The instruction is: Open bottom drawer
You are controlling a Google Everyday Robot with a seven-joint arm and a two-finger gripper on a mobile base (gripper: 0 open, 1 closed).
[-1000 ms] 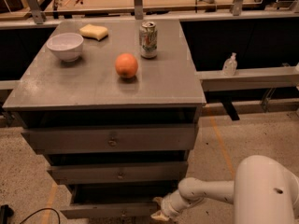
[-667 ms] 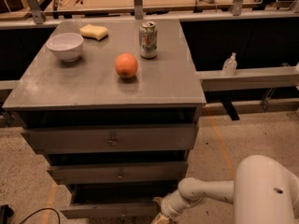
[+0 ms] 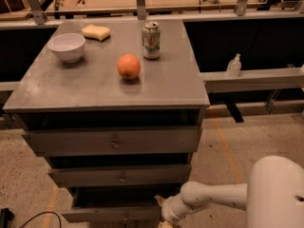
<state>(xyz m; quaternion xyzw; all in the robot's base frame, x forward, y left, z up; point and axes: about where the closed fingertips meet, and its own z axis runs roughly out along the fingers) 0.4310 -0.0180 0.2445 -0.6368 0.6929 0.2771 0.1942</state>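
The bottom drawer (image 3: 114,214) is the lowest and slimmest of three grey fronts in the cabinet. It stands pulled out a little, with a dark gap above its front, and its knob sits at the picture's lower edge. My gripper (image 3: 164,218) is at the drawer's right front corner, at the end of my white arm that reaches in from the right. Its lower finger is cut off by the picture's bottom edge.
The cabinet top (image 3: 175,80) holds a white bowl (image 3: 67,46), a yellow sponge (image 3: 95,32), an orange (image 3: 128,66) and a soda can (image 3: 151,40). The top drawer (image 3: 114,141) and middle drawer (image 3: 121,176) sit above. A cable (image 3: 33,217) lies on the floor at the left.
My arm and gripper have shifted slightly up at the drawer's right corner. The drawer's gap looks about the same.
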